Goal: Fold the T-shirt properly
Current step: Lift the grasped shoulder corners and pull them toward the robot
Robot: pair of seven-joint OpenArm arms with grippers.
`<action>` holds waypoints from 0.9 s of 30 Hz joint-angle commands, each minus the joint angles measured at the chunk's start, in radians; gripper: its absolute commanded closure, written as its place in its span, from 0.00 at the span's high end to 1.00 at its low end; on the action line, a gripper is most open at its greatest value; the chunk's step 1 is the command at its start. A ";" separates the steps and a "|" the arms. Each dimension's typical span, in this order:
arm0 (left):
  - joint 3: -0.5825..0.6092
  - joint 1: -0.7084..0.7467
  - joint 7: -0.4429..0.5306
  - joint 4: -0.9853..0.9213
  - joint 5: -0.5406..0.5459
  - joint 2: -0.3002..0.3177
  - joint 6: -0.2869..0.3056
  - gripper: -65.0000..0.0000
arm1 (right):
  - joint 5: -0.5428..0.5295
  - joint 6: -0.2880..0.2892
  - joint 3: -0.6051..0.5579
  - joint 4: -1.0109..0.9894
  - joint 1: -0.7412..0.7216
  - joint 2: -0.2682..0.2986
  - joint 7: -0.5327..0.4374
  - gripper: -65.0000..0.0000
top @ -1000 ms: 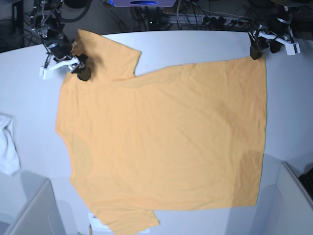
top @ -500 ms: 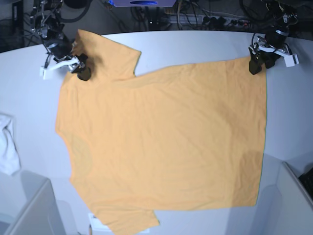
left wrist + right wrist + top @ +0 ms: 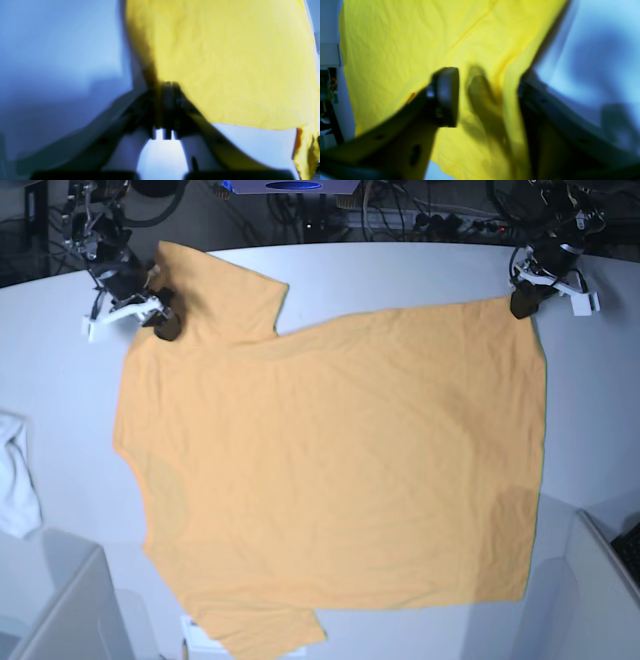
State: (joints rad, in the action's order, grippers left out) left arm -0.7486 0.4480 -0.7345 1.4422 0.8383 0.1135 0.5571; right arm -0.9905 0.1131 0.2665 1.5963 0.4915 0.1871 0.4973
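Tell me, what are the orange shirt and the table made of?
The shirt looks like soft matte knit fabric, likely cotton: it lies limp with faint creases and a stitched seam. The table looks like smooth pale laminate or painted board with a slight sheen; which one is unclear.

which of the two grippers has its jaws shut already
The left gripper, at the T-shirt hem corner; its jaws meet. The right gripper at the sleeve shows a gap.

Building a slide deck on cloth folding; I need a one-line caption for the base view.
Orange T-shirt spread flat, left gripper at a hem corner, right gripper by the sleeve.
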 commanded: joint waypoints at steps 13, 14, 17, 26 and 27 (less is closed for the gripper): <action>0.001 0.076 -0.056 0.105 -0.064 0.053 -0.022 0.00 | 0.012 -0.028 0.001 0.075 0.049 0.002 0.042 0.00; 0.001 0.076 -0.059 0.118 -0.064 0.053 -0.024 0.00 | 0.012 -0.029 0.001 0.091 0.065 0.001 0.042 0.00; -0.032 0.100 -0.059 0.162 -0.063 0.068 -0.024 0.00 | 0.012 -0.029 0.001 0.149 0.117 0.001 0.042 0.00; -0.050 0.160 -0.063 0.302 -0.064 0.084 -0.024 0.00 | 0.012 -0.029 0.000 0.310 0.166 -0.001 0.041 0.00; -0.041 0.162 -0.063 0.315 -0.064 0.084 -0.025 0.00 | 0.012 -0.029 0.000 0.329 0.160 -0.001 0.041 0.00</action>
State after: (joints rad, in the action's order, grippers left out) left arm -0.7856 0.6037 -0.8139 1.7397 0.7586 0.1860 0.5243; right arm -0.9646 0.0715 0.2615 1.9068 0.6479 0.1783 0.5529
